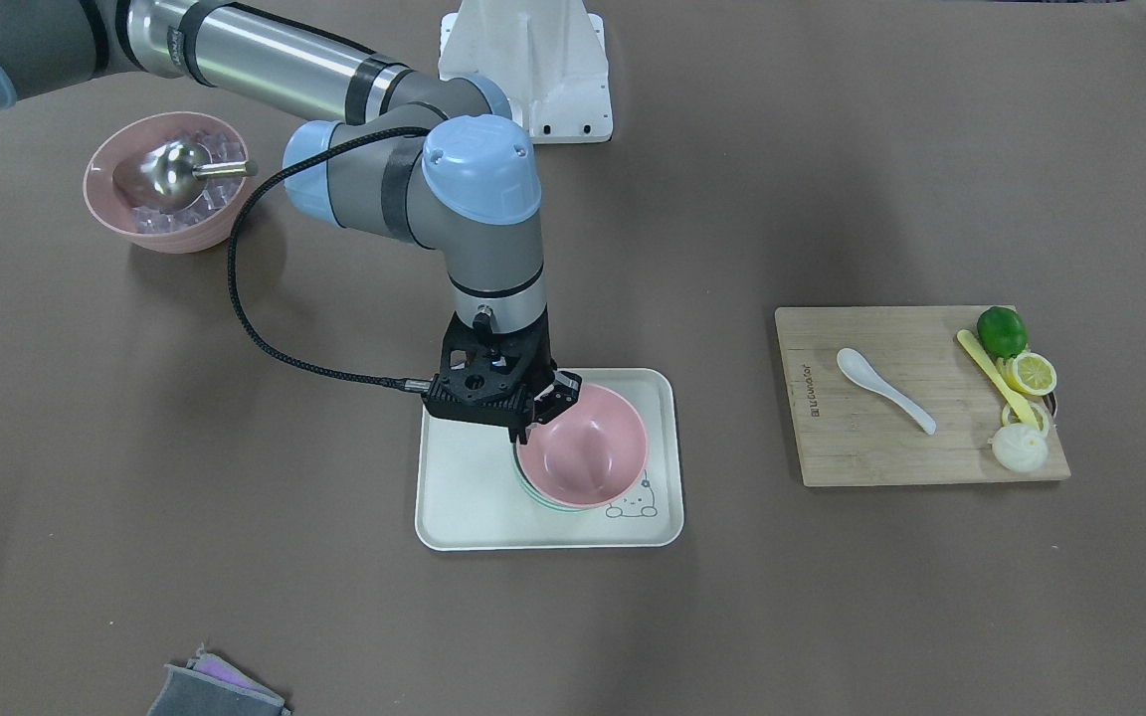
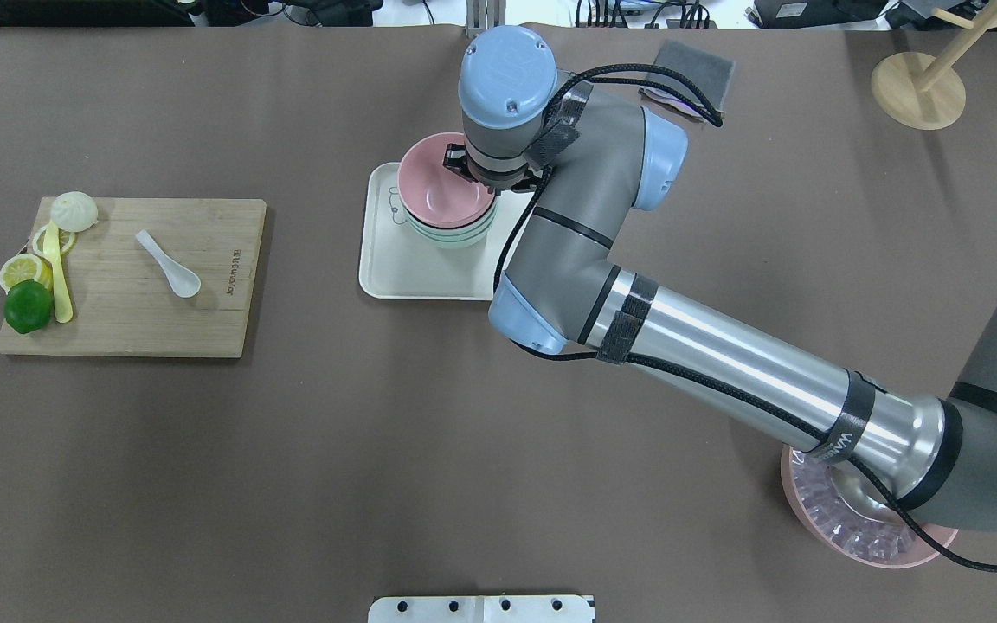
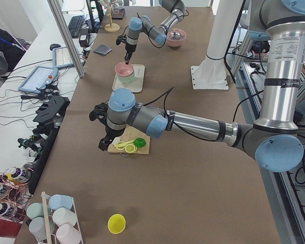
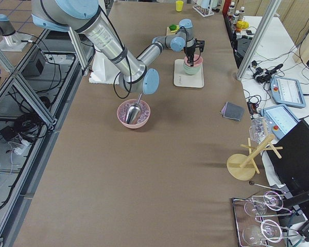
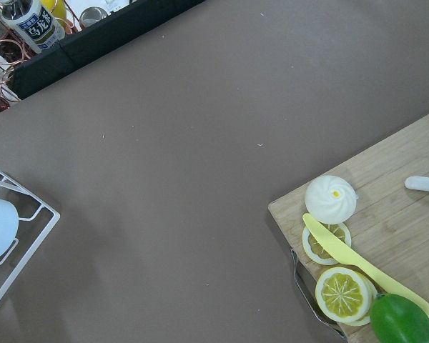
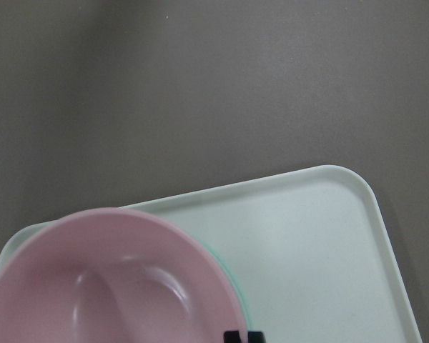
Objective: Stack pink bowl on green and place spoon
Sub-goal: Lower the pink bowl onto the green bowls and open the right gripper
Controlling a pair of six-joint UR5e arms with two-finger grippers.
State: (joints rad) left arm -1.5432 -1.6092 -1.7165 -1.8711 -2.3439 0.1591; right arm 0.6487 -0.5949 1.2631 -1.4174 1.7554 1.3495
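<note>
The pink bowl [image 1: 588, 447] sits nested in the green bowl [image 2: 451, 238] on the white tray [image 1: 464, 507]. My right gripper [image 1: 541, 410] is at the pink bowl's rim on the robot's right, with its fingers closed on the rim. The right wrist view shows the bowl [image 6: 107, 286] close below, with the fingertips [image 6: 233, 336] at its edge. The white spoon [image 1: 883, 388] lies on the wooden cutting board [image 1: 861, 447]. My left gripper [image 3: 102, 145] shows only in the exterior left view, hovering at the board's far end. I cannot tell whether it is open or shut.
The board also holds a lime [image 1: 1001, 330], lemon slices [image 1: 1031, 373], a yellow knife [image 1: 993, 376] and a white bun [image 1: 1019, 447]. Another pink bowl [image 1: 167, 179], with ice and a metal scoop, stands on the robot's right. A grey cloth [image 1: 215, 691] lies at the table's edge.
</note>
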